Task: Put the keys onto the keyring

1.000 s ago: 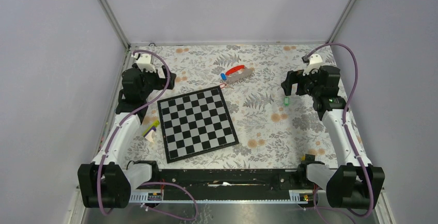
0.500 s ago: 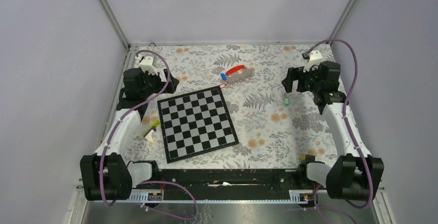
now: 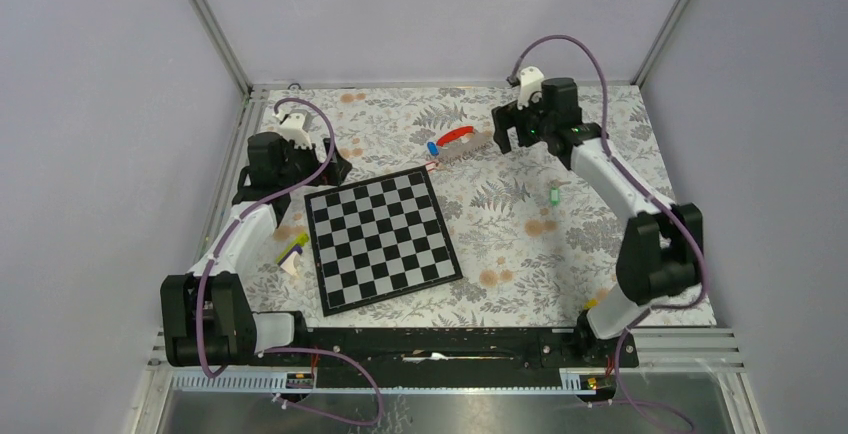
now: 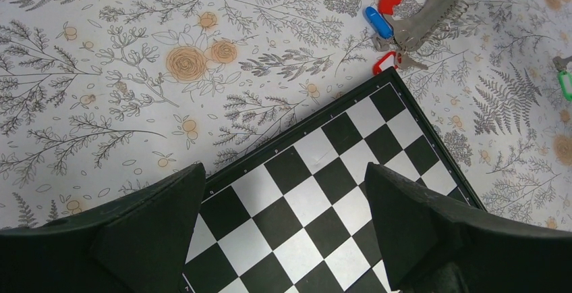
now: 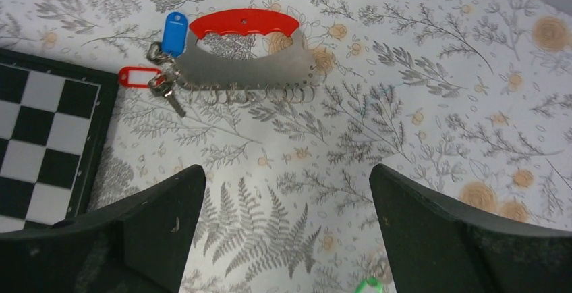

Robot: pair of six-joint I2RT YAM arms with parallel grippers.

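Probably green key (image 5: 369, 285), half off-frame

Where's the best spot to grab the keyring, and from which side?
Grip the keyring by its red arched handle, mid-span, coming down from above. It lies flat, the arch is narrow, and the blue key and red-tagged key crowd the end toward the chessboard.

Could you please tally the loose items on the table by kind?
Keys: 1, the green key
Keyring: 1
Chessboard: 1
Yellow-purple-white object: 1
Total: 4
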